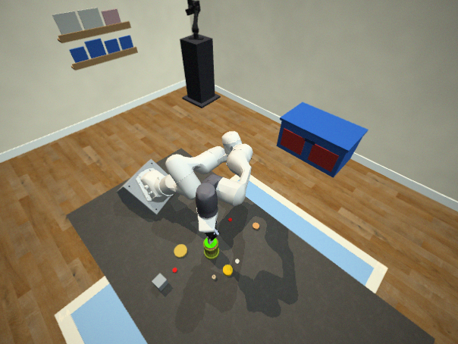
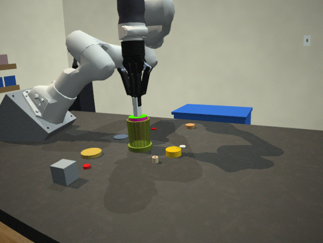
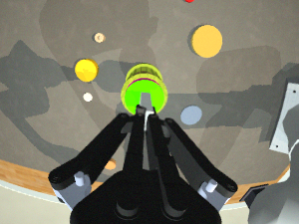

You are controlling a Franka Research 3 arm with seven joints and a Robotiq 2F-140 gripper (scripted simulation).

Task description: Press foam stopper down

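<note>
The jar (image 1: 211,254) (image 2: 139,135) (image 3: 144,70), olive-green and see-through, stands upright on the dark table. The foam stopper (image 1: 215,245) (image 2: 144,116) (image 3: 156,95) has a bright green top and a magenta side. It sits in the jar's mouth, with a thin magenta band showing above the rim in the exterior view. My gripper (image 1: 211,242) (image 2: 137,115) (image 3: 145,100) is shut and empty, pointing down. Its pale fingertips appear to touch the stopper's green top near the middle. The tips hide part of that top.
A yellow disc (image 2: 173,152), a small beige cylinder (image 2: 155,159) and a white piece (image 2: 182,146) lie near the jar. A wider golden disc (image 2: 91,153), a red disc (image 2: 86,166) and a grey cube (image 2: 64,172) are left. A blue-grey disc (image 2: 121,136) lies behind left, an orange disc (image 2: 190,126) behind right.
</note>
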